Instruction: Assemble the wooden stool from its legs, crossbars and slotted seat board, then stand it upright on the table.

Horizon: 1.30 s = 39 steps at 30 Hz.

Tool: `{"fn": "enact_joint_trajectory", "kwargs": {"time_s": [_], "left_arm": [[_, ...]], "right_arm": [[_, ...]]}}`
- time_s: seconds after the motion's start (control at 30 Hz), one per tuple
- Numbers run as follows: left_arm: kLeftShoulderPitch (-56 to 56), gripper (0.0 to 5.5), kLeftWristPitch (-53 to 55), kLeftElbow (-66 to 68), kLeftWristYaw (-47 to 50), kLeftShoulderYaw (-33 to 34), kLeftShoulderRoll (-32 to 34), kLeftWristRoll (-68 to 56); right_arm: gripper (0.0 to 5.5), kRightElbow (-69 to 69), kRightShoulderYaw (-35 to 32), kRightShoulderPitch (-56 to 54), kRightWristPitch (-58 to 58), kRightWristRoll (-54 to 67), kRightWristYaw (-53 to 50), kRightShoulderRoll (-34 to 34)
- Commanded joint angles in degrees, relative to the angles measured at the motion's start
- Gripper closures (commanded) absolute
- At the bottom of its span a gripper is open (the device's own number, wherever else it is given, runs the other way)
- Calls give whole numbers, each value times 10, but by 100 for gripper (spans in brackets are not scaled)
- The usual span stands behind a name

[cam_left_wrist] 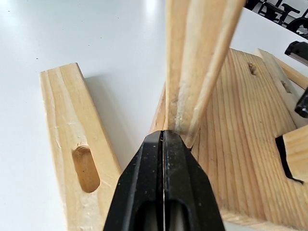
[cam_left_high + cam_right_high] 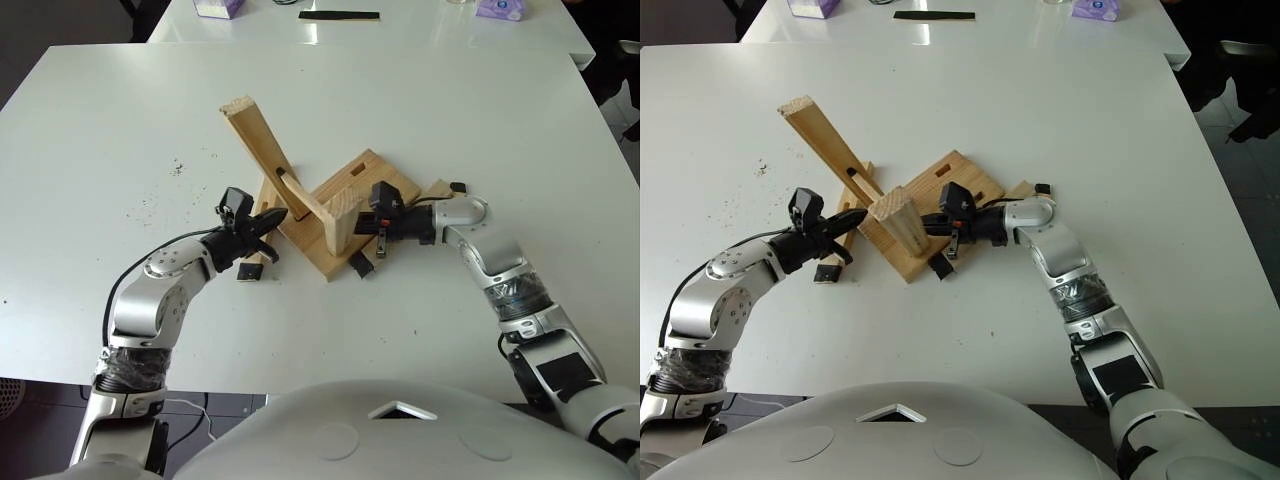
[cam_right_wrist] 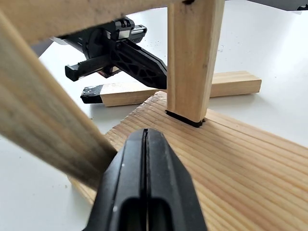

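The slotted seat board (image 2: 378, 176) lies flat on the white table. Two legs stand in its slots: a long one (image 2: 262, 140) leaning slightly to the back left, and a shorter upright one (image 2: 342, 225) near the board's front corner. My left gripper (image 2: 278, 216) is shut and empty, its tip (image 1: 162, 134) pressed against the foot of the leaning leg (image 1: 197, 62). My right gripper (image 2: 360, 223) is shut and empty too, low over the seat board (image 3: 240, 159) just right of the upright leg (image 3: 192, 57).
A loose leg (image 1: 72, 139) with a slot hole lies beside the board's left edge, its black-capped end (image 2: 249, 271) toward me. Another wooden piece (image 2: 437, 188) pokes out at the board's right. Wood crumbs (image 2: 160, 195) dot the table's left; a black strip (image 2: 338, 15) lies far back.
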Motion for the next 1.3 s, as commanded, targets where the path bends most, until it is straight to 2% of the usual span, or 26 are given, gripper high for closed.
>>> {"fn": "enact_joint_trajectory", "kwargs": {"time_s": [0.03, 0.17, 0.27, 0.4, 0.5, 0.6, 0.8, 0.97, 1.3], "left_arm": [[-45, 550, -17, 44, -2, 1, -9, 20], [-72, 550, -34, 82, 4, 2, -19, 37], [-68, 550, -33, 89, 20, 31, -22, 33], [21, 550, 23, -15, -4, 101, 2, -42], [80, 550, 67, -107, -42, 116, 24, -105], [129, 550, 102, -188, -70, 85, 46, -137], [175, 550, 111, -224, -91, -9, 68, -107], [205, 550, 102, -233, -99, -40, 82, -92], [157, 550, 83, -152, -76, -105, 67, -11]], "right_arm": [[549, -52, 14, 20, 44, 17, -22, 21], [549, -61, 5, 24, 56, 12, -50, 28], [549, -40, -27, 0, 38, 10, -55, 9], [549, 97, -52, -83, -59, -45, -65, -22], [549, 219, -41, -135, -137, -96, -80, -27], [549, 350, -28, -189, -210, -143, -104, -15], [549, 496, 2, -242, -297, -206, -83, -12], [549, 552, 15, -270, -338, -228, -45, -11], [549, 567, 35, -269, -370, -253, 3, -2]]}}
